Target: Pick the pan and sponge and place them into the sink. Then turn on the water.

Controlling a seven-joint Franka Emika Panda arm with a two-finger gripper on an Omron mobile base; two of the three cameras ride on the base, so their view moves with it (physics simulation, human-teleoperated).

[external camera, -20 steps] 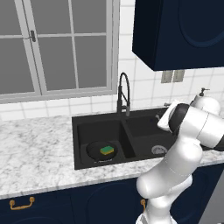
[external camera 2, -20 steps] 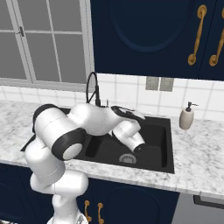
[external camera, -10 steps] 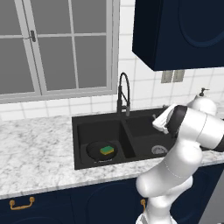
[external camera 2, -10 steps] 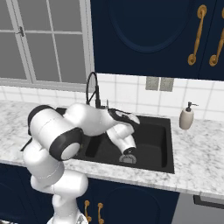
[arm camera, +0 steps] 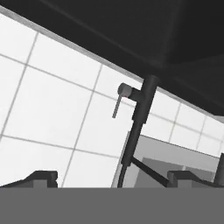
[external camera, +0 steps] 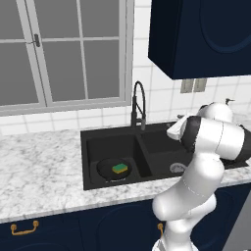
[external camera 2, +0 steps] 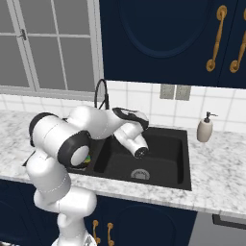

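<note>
The robot's two-finger claw (arm camera: 112, 177) is standing wide open with nothing between its dark tips (arm camera: 41, 177), which are showing far apart at the bottom of the hand view. In that view the claw is facing the tall black arched spring-neck faucet (arm camera: 142, 109), whose dark post is rising straight ahead of the gap between the tips, tilted by the roll of the hand. A small grey lever (arm camera: 118, 103) is sticking out from the side of the post, ahead of the claw and nearer its left tip, against the white tiled wall (arm camera: 48, 109).

In the right base view the white arm is reaching over the large matte-black double-basin sink (external camera 2: 185, 158), with the hand hanging above the right basin and its round metal drain (external camera 2: 140, 174) lying below it. The faucet (external camera 2: 102, 93) is standing behind the arm at the back rim.

In the left base view the round black frying pan (external camera: 110, 169) is sitting in the left basin, well to the left of the claw, and the small green-topped rectangular sponge (external camera: 120, 168) is lying inside the pan. The pan's handle cannot be made out. The beige soap dispenser bottle (external camera 2: 205, 129) is standing on the grey-white marble surface (external camera 2: 221, 163) well to the right of the claw.
</note>
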